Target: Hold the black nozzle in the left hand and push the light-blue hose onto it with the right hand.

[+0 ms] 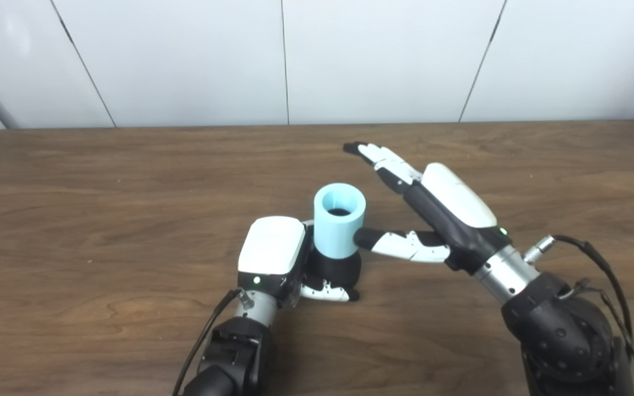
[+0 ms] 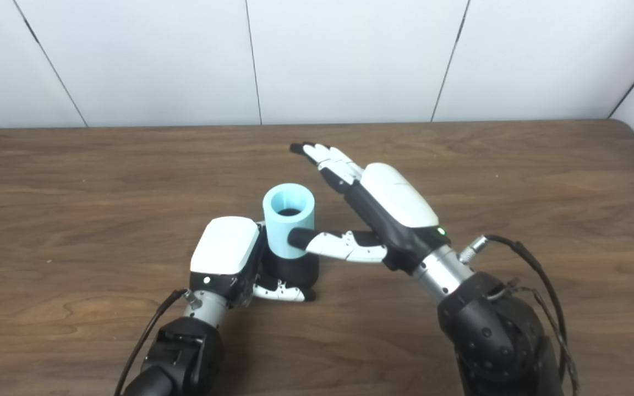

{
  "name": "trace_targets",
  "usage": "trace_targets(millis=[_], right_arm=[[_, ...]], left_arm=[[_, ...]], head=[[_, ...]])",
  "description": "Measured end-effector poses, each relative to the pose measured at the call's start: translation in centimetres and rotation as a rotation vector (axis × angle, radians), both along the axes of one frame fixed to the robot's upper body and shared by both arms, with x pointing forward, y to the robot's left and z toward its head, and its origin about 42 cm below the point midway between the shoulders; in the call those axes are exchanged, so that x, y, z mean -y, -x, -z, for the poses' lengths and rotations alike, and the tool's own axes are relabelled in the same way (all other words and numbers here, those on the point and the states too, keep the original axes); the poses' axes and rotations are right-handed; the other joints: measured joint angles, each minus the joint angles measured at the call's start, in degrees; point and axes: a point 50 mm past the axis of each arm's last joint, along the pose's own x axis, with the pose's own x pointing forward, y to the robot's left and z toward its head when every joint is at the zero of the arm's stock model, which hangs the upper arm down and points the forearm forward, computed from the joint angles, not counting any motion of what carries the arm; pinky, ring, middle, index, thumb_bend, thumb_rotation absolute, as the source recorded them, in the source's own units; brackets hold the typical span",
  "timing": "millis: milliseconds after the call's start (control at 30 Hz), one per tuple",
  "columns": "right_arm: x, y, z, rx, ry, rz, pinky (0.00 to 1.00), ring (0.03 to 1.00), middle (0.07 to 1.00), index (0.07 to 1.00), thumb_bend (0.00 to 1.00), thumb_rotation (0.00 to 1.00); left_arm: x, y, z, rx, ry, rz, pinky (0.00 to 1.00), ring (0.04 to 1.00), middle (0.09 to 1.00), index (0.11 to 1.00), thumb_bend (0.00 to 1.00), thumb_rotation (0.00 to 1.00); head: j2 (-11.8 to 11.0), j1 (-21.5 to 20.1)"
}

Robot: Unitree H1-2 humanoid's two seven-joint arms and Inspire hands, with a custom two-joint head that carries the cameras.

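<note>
The light-blue hose (image 1: 339,225) is a short thick tube standing upright on the black nozzle (image 1: 336,270), whose round base rests on the wooden table (image 1: 102,181). My left hand (image 1: 278,258) is shut on the black nozzle, its thumb wrapped across the front of the base. My right hand (image 1: 432,214) is open to the right of the hose, fingers stretched out flat above and behind it. Its thumb tip is in front of the hose's right side. In the right eye view the hose (image 2: 289,219) and nozzle (image 2: 293,270) stand the same way.
The table's back edge meets a white panelled wall (image 1: 350,55). A cable (image 1: 597,258) loops off my right wrist. Nothing else lies on the wood.
</note>
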Motion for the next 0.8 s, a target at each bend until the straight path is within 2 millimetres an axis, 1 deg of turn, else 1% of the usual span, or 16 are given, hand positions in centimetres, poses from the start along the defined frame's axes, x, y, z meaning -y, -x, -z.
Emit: trace_targets(millis=[33, 133, 167, 200, 233, 267, 300, 333, 400, 433, 500, 533, 633, 733, 800], right_arm=[[0.3, 0.0, 0.1, -0.002, -0.013, 0.011, 0.85, 0.95, 0.959, 0.948, 0.56, 1.0], [0.9, -0.1, 0.4, -0.009, -0.05, 0.05, 0.85, 0.943, 0.957, 0.942, 0.55, 1.0], [1.0, -0.1, 0.5, -0.012, -0.061, 0.056, 0.85, 0.94, 0.954, 0.938, 0.55, 1.0], [1.1, -0.1, 0.6, -0.014, -0.069, 0.059, 0.85, 0.939, 0.952, 0.936, 0.54, 1.0], [1.1, -0.1, 0.7, -0.014, -0.075, 0.063, 0.85, 0.938, 0.951, 0.935, 0.54, 1.0], [1.1, -0.2, 0.8, -0.014, -0.078, 0.065, 0.85, 0.936, 0.949, 0.935, 0.54, 1.0], [1.1, -0.2, 0.9, -0.016, -0.079, 0.068, 0.85, 0.935, 0.948, 0.935, 0.53, 1.0], [1.1, -0.2, 1.0, -0.019, -0.081, 0.07, 0.85, 0.935, 0.948, 0.936, 0.53, 1.0], [1.0, -0.2, 1.0, -0.02, -0.083, 0.072, 0.85, 0.935, 0.947, 0.939, 0.53, 1.0], [1.0, -0.2, 1.1, -0.018, -0.085, 0.074, 0.85, 0.936, 0.948, 0.941, 0.53, 1.0], [1.0, -0.2, 1.0, -0.015, -0.087, 0.076, 0.86, 0.938, 0.95, 0.944, 0.54, 1.0], [1.0, -0.2, 1.0, -0.013, -0.088, 0.077, 0.86, 0.938, 0.95, 0.946, 0.53, 1.0], [1.0, -0.2, 1.1, -0.012, -0.091, 0.077, 0.86, 0.94, 0.95, 0.949, 0.53, 1.0], [0.9, -0.2, 1.1, -0.017, -0.095, 0.072, 0.87, 0.943, 0.952, 0.951, 0.54, 1.0], [0.9, -0.2, 1.2, -0.023, -0.101, 0.07, 0.87, 0.943, 0.952, 0.952, 0.53, 1.0]], left_arm=[[0.0, 0.0, 0.0, -0.003, 0.005, 0.004, 0.53, 0.477, 0.542, 0.453, 0.5, 0.0], [-0.4, -0.1, 0.1, -0.007, 0.012, 0.019, 0.53, 0.478, 0.54, 0.457, 0.5, 0.0], [-0.5, -0.1, 0.1, -0.006, 0.01, 0.027, 0.53, 0.545, 0.524, 0.473, 0.51, 0.0], [-0.6, -0.1, 0.1, -0.002, 0.005, 0.037, 0.54, 0.585, 0.587, 0.484, 0.52, 0.03], [-0.7, -0.1, 0.1, 0.002, 0.001, 0.044, 0.54, 0.61, 0.627, 0.492, 0.52, 0.05], [-0.7, 0.0, 0.1, 0.006, -0.001, 0.05, 0.57, 0.648, 0.669, 0.604, 0.7, 0.11], [-0.7, 0.0, 0.0, 0.012, -0.005, 0.056, 0.59, 0.677, 0.699, 0.671, 0.79, 0.15], [-0.8, 0.1, 0.0, 0.017, -0.009, 0.061, 0.61, 0.695, 0.718, 0.712, 0.85, 0.17], [-0.9, 0.4, -0.1, 0.026, -0.013, 0.072, 0.65, 0.733, 0.759, 0.764, 0.91, 0.21], [-0.9, 0.5, -0.2, 0.029, -0.013, 0.075, 0.69, 0.758, 0.789, 0.79, 0.93, 0.24], [-1.0, 0.6, -0.3, 0.029, -0.013, 0.079, 0.74, 0.791, 0.824, 0.82, 0.94, 0.26], [-1.1, 0.7, -0.4, 0.027, -0.015, 0.082, 0.78, 0.816, 0.846, 0.841, 0.95, 0.28], [-1.3, 0.8, -1.0, 0.006, -0.028, 0.095, 0.85, 0.857, 0.877, 0.873, 0.96, 0.32], [-1.4, 0.9, -1.8, -0.006, -0.058, 0.104, 0.87, 0.863, 0.881, 0.884, 0.97, 0.36], [-1.5, 1.0, -2.3, -0.018, -0.075, 0.106, 0.83, 0.842, 0.86, 0.856, 0.98, 0.34]], head=[[0.0, 0.1], [0.1, 0.3], [0.1, 0.2], [0.1, 0.2], [0.1, 0.2], [0.0, 0.1], [-0.1, 0.1], [-0.1, 0.0], [-0.1, 0.0], [-0.1, -0.1], [-0.1, -0.1], [-0.2, -0.1], [-0.2, -0.2], [-0.2, 0.0], [-0.2, -0.1]])
